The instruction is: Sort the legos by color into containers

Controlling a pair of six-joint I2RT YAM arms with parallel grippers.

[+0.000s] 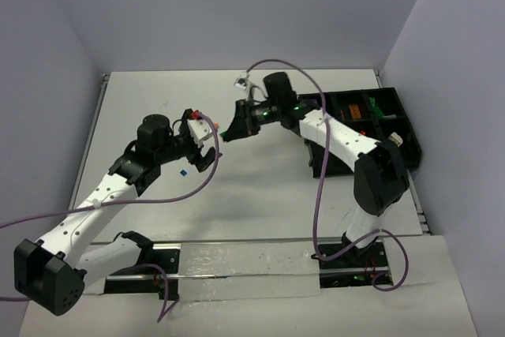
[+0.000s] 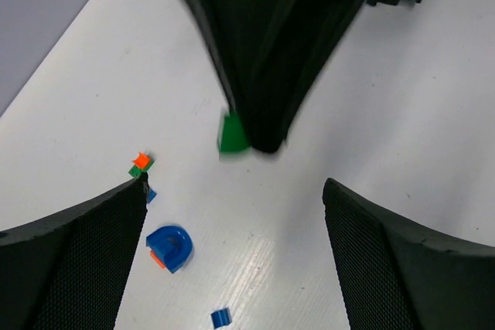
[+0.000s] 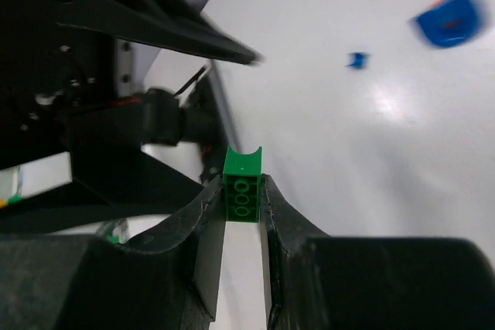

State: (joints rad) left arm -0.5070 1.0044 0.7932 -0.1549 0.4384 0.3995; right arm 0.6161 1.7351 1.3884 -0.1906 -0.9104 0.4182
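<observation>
- Grasping a small green plastic brick [image 3: 242, 175], our right tool [image 3: 241, 191] hangs over the white counter [image 3: 371, 152].
- Our left tool [image 2: 236, 191] stands released, fingers wide apart.

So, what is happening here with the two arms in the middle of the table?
The arms meet over the middle of the table. The right gripper is shut on a green lego brick. The left gripper faces it, jaws open, holding nothing. A blue arch piece, a small blue brick and an orange and green pair lie loose on the table. The black compartment tray stands at the far right.
</observation>
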